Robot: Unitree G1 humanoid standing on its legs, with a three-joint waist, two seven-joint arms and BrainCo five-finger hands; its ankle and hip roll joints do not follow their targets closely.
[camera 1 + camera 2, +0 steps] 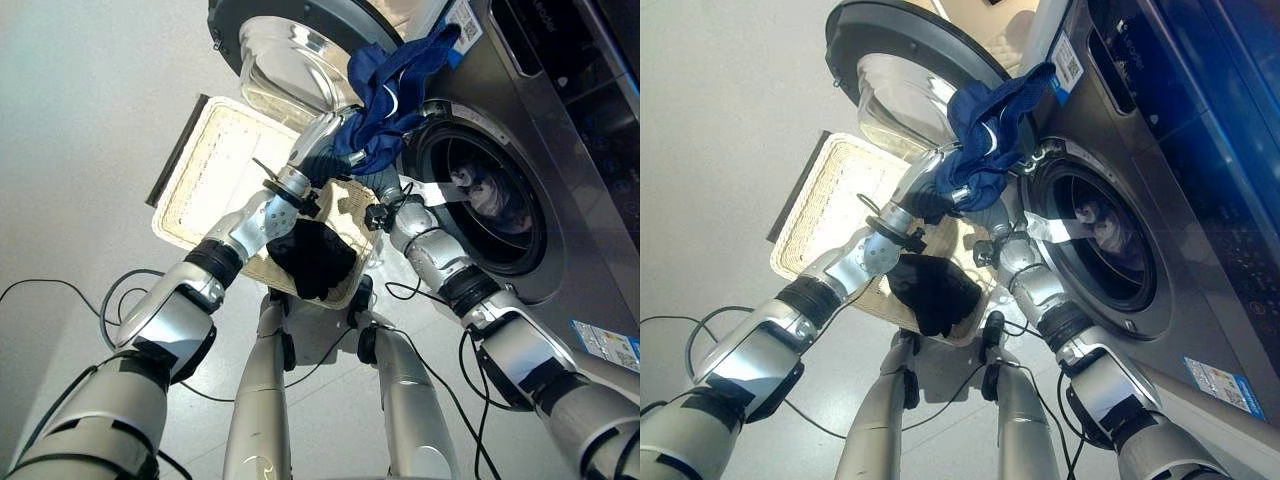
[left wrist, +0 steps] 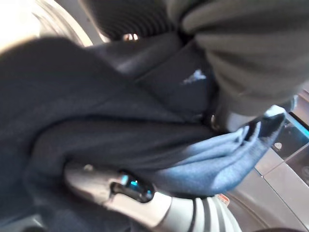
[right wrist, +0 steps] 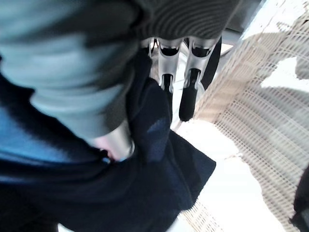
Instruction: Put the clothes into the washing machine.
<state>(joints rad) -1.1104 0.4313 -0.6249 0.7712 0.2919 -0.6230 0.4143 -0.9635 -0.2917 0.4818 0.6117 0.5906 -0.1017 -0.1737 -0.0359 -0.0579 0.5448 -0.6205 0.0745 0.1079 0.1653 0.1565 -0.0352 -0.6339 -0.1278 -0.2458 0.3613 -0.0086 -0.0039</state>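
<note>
Pale grey floor (image 1: pixel 80 130) carries a cream wicker basket (image 1: pixel 215 165) holding a black garment (image 1: pixel 315 258), just beside a steel-grey front-loading washing machine (image 1: pixel 560 170) whose round glass door (image 1: pixel 290 60) stands open. Lifted at the drum's mouth (image 1: pixel 480 200), a crumpled navy-blue garment (image 1: pixel 395 85) is bunched in both hands: left hand (image 1: pixel 325 150) and right hand (image 1: pixel 385 185) have fingers curled into the cloth. Light clothing (image 1: pixel 485 195) already lies inside the drum.
</note>
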